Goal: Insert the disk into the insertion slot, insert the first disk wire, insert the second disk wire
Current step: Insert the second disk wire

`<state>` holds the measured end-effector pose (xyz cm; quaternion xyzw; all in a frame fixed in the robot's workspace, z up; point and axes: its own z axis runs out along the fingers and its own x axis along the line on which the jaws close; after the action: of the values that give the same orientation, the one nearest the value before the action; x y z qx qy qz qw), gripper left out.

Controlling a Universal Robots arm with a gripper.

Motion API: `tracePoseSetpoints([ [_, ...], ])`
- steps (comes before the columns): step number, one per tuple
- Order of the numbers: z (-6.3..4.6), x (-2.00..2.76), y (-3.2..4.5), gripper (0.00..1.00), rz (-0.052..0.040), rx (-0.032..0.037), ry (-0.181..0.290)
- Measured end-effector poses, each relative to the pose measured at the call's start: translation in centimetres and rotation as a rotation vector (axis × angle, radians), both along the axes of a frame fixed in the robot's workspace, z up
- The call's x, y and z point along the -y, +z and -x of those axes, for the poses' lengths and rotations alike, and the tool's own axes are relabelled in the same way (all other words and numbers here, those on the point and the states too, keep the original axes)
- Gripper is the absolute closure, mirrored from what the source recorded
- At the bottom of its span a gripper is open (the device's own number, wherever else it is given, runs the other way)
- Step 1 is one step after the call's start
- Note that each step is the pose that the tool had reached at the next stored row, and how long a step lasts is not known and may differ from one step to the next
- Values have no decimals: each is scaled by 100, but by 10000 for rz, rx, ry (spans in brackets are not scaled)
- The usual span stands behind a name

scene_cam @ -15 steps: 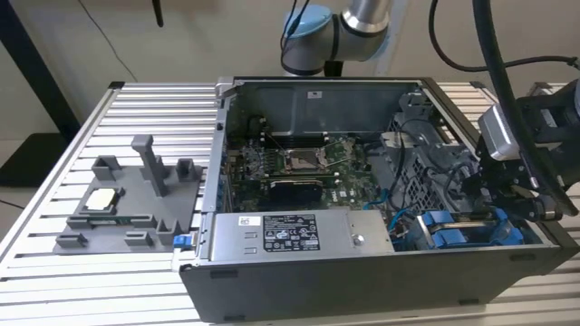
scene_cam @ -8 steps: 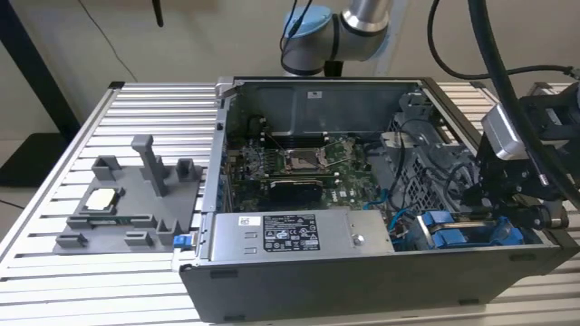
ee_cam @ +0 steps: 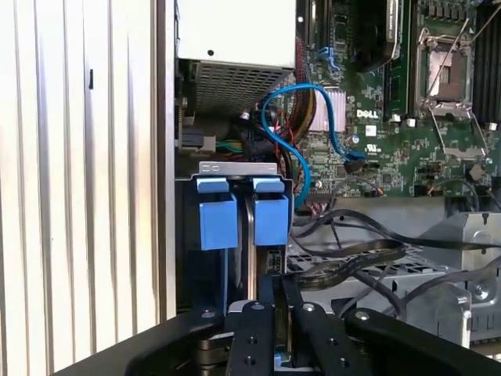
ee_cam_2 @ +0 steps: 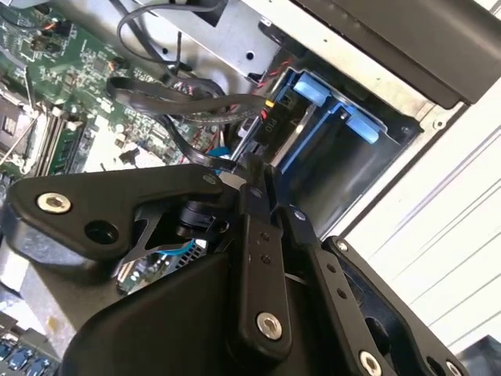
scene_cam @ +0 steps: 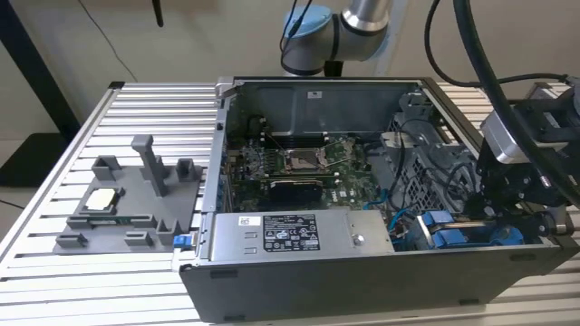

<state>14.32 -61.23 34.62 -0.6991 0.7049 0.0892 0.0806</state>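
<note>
With the blue-framed silver disk [ee_cam: 252, 227] apparently seated in the grey sheet-metal insertion slot [ee_cam: 235, 168] at the case's near right corner, the black gripper [ee_cam: 280, 301], jaws pinched nearly closed, seems to be on a wire step, needing careful alignment.

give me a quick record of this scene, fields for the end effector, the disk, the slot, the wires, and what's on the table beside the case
end effector: closed fingers, at the drive bay
disk: seated in the bay, blue carrier tabs showing
insertion slot: occupied, corner of open computer case
wires: black cable looping at the fingertips; blue cable nearby
table side: grey fixture tray holding a small white-topped module
</note>
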Motion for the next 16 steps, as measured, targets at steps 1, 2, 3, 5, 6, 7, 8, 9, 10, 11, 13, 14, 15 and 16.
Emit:
tracePoseSetpoints([
  [1, 0, -2, -3, 84, -1, 0, 0],
  [2, 0, -3, -7, 84, -5, 0, 0],
  [3, -2, -4, -8, 84, -5, -1, 0],
  [5, -5, -6, -12, 84, -14, 1, -1],
  [6, -8, -9, -17, 84, -22, 1, 0],
  [7, -13, -10, -21, 84, -25, 1, 0],
  [8, -19, -13, -26, 84, -28, 2, -1],
  [9, -27, -16, -32, 84, -32, 1, -4],
  [10, -34, -21, -37, 84, -38, 1, -6],
  [11, -41, -26, -40, 84, -41, 1, -9],
  [13, -45, -43, -46, 84, -44, 1, -20],
  [14, -48, -49, -48, 84, -49, 1, -24],
  [15, -52, -51, -50, 84, -52, 2, -30],
  [16, -59, -51, -51, 84, -50, 2, -37],
])
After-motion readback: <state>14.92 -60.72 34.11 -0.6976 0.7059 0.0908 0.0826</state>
